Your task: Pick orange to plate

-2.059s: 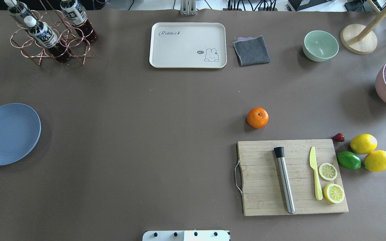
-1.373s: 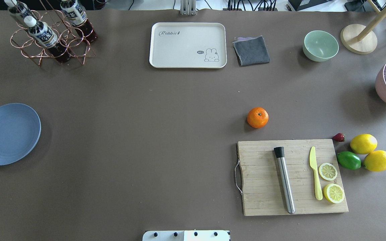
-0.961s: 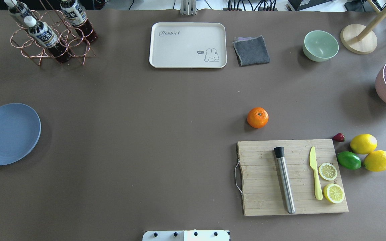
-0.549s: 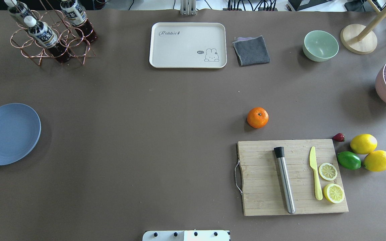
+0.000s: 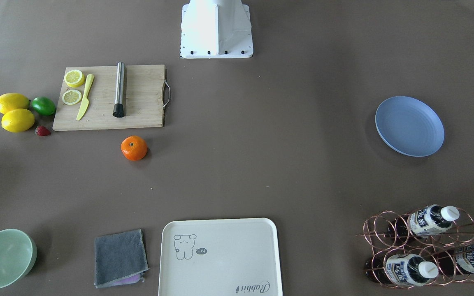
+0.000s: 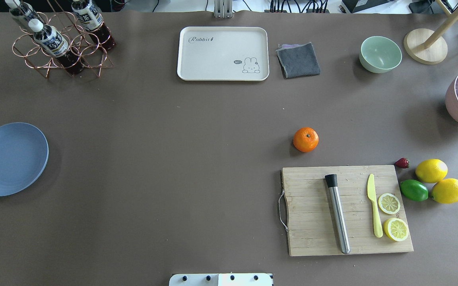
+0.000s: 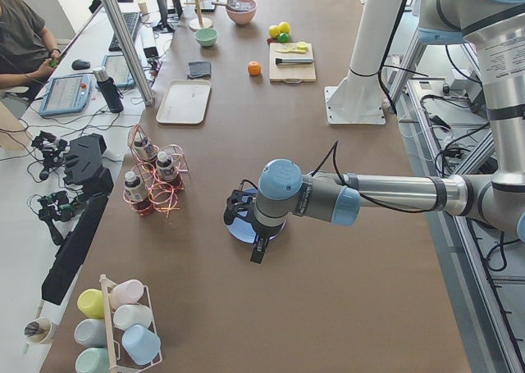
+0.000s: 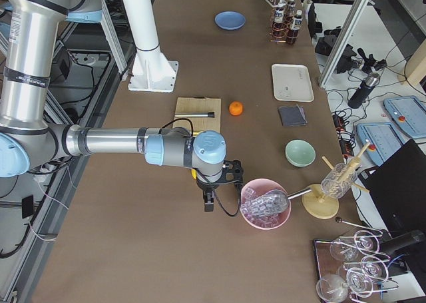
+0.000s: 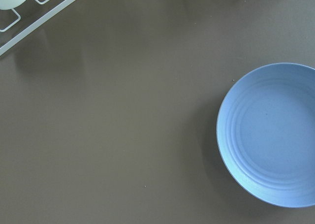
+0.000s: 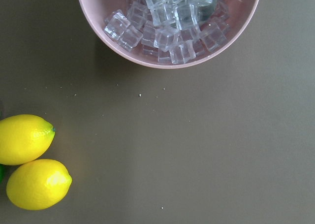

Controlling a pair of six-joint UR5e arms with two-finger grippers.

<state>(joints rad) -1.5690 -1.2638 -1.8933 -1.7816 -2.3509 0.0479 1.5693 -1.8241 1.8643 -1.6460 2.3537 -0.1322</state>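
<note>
Orange (image 6: 305, 139) and plate (image 6: 10, 159) are lying well apart on the worktop (image 6: 173, 159). At the far left the plate is sitting with the left claw (image 7: 257, 248) hanging just by it; that claw is spread wide. Right of centre the orange is resting just beyond the cutting board (image 6: 312, 214). Farther right, the right claw (image 8: 208, 202) is hovering near the lemons (image 10: 27, 138) and ice bowl (image 10: 91, 10), likewise spread wide. Being nearer, it would probably be the one to make the pick, reaching toward the robot's left.
</note>
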